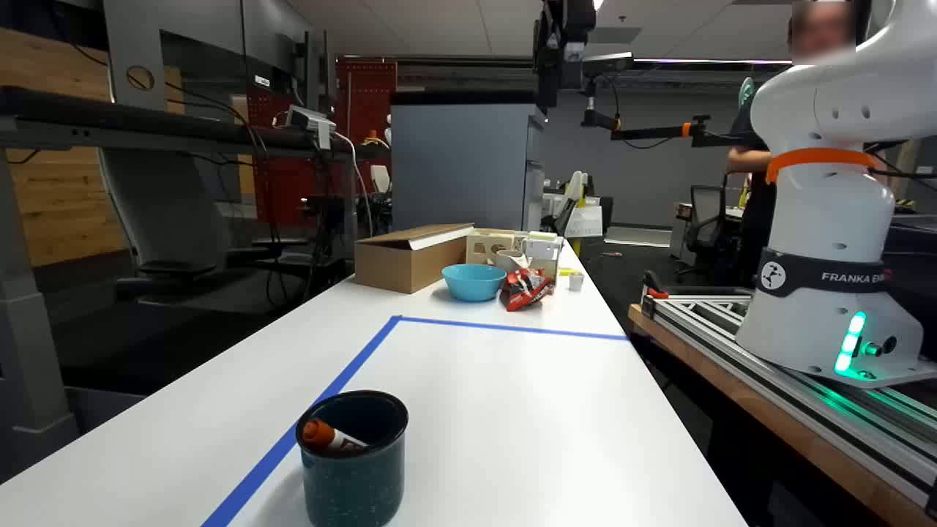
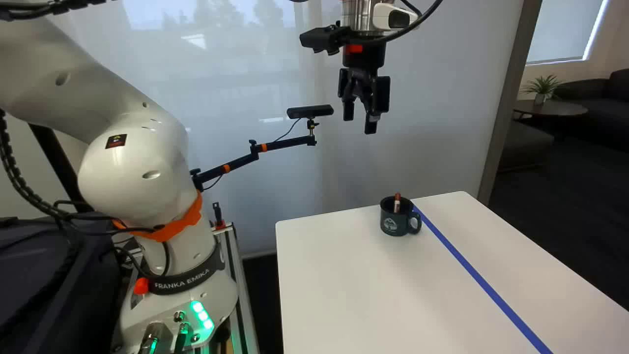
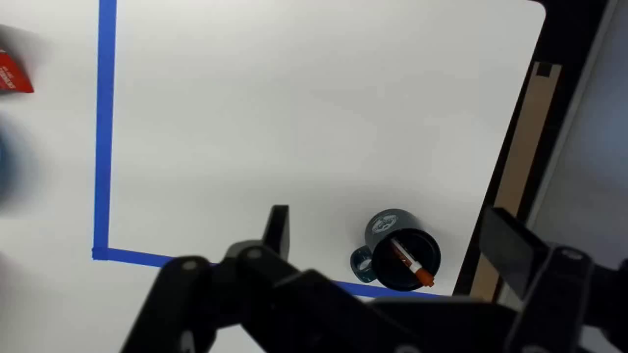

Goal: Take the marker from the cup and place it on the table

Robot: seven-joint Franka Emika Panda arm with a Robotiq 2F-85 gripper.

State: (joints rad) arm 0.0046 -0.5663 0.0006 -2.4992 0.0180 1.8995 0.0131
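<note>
The marker (image 3: 414, 266), orange-red with a white band, stands tilted inside the cup (image 3: 392, 220), its orange end at the rim. It also shows in both exterior views (image 1: 322, 435) (image 2: 397, 202). The dark teal cup, with a handle and a pale logo, stands upright on the white table (image 2: 344, 275) beside the blue tape; it shows in both exterior views (image 1: 355, 487) (image 2: 389, 225). My gripper (image 2: 359, 118) is open and empty, high above the table and cup. In the wrist view its fingers (image 3: 395, 238) appear on either side of the cup, well above it.
Blue tape (image 3: 104, 132) marks lines on the table. A light blue bowl (image 1: 473, 283), a red bag (image 1: 527, 290), a cardboard box (image 1: 410, 260) and a small white cup (image 1: 576, 281) stand farther along the table. The table edge lies close to the cup in the wrist view.
</note>
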